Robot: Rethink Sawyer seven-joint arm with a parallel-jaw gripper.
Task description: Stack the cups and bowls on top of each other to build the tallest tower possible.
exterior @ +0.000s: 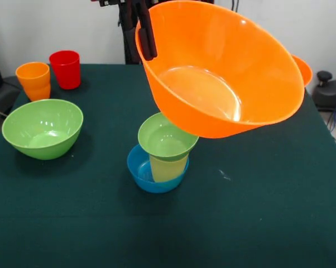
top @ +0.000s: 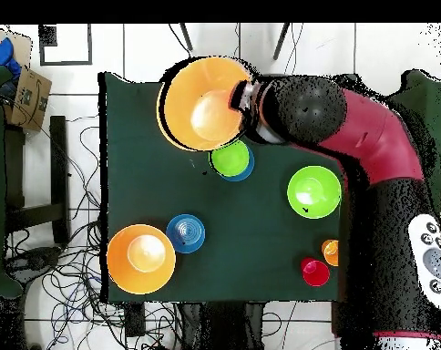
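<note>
My gripper (exterior: 145,40) is shut on the rim of a very large orange bowl (exterior: 224,72) and holds it tilted in the air, its low edge just above the tower. The tower (exterior: 163,153) is a small blue bowl (exterior: 141,170), a pale yellow cup (exterior: 168,167) and a small green bowl (exterior: 167,138) on top. In the overhead view the gripper (top: 245,96) holds the orange bowl (top: 204,102) beside and partly over the stack's green bowl (top: 231,159). An orange cup (exterior: 34,80) and a red cup (exterior: 65,68) stand at the far left. The purple bowl is not in view.
A large green bowl (exterior: 42,128) sits at the left of the dark green table (exterior: 268,223). A second very large orange bowl (top: 140,259) and a small blue bowl (top: 185,232) stand by the table's far right corner; the orange one's rim (exterior: 303,68) shows behind the held bowl.
</note>
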